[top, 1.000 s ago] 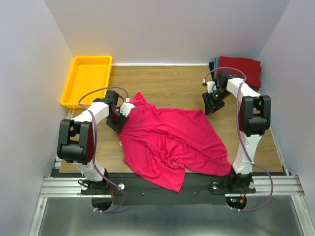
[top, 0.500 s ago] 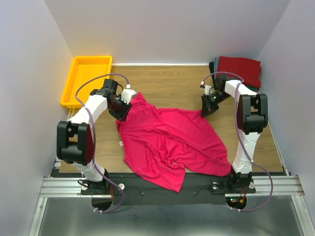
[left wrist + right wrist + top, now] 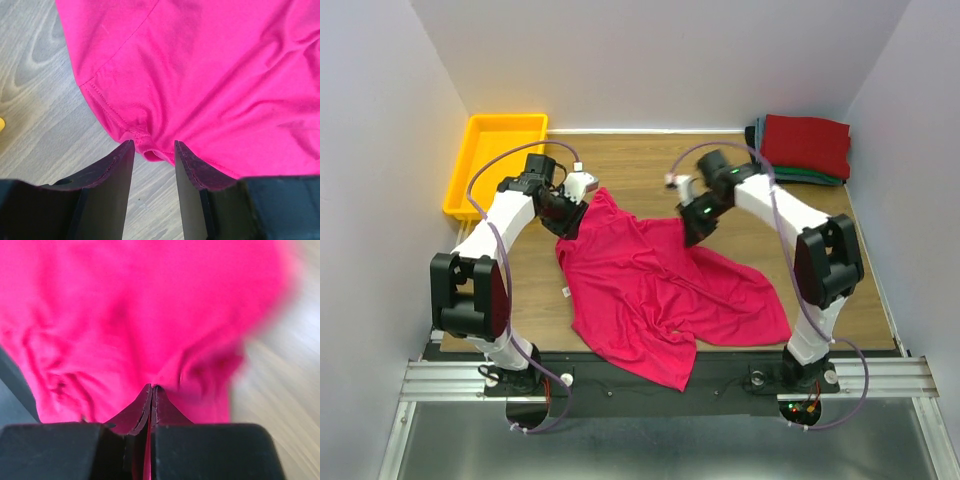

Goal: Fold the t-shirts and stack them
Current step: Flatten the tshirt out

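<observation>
One crimson t-shirt (image 3: 650,285): right jaws clamp it, left jaws apart above hem (image 3: 102,107), yellow tray (image 3: 506,119) near.

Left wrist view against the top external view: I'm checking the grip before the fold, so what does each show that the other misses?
Only the left wrist view: the stitched hem of the crimson t-shirt lying below the parted fingers of the left gripper. Only the top external view: the right gripper pinching the shirt's far edge, the yellow tray, the folded stack in the far right corner. Both: the shirt on the wooden table, the left gripper at its edge.
</observation>
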`<state>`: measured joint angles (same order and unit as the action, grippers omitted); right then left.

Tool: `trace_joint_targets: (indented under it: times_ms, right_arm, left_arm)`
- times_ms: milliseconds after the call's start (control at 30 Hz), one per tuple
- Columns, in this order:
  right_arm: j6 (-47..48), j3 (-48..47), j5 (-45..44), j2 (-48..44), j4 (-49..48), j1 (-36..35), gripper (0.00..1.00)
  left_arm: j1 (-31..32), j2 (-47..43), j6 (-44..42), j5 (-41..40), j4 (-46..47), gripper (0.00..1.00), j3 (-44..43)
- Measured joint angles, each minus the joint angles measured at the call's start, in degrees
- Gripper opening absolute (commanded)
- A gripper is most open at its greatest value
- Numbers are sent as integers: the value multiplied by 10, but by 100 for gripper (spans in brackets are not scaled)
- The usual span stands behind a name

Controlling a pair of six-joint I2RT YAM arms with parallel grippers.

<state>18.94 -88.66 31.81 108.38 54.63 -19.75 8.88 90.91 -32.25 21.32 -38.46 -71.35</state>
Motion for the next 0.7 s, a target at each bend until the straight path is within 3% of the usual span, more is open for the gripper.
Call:
trace_joint_targets:
  times_ms: [33, 100, 167, 233, 333, 533, 700]
  right_arm:
    - [-3, 9, -4, -9, -9, -34, 1]
    - [-7, 34, -6, -18, -27, -114, 36]
    - [-3, 73, 0, -17, -32, -189, 61]
    - [2, 106, 14, -17, -19, -223, 63]
    - [11, 125, 13, -25, -6, -219, 59]
    - [17, 85, 11, -77, -12, -116, 54]
    - [5, 19, 15, -30, -33, -56, 56]
  left_arm:
    - [0, -2, 1, 2, 0, 49, 0]
    - [0, -4, 2, 6, -1, 50, 0]
    - [0, -5, 2, 10, -3, 50, 0]
    - [-3, -5, 2, 15, -8, 50, 0]
    - [-6, -7, 2, 23, -12, 50, 0]
    - [-12, -19, 13, 40, -13, 50, -1]
    - [-12, -19, 24, 43, -13, 50, -3]
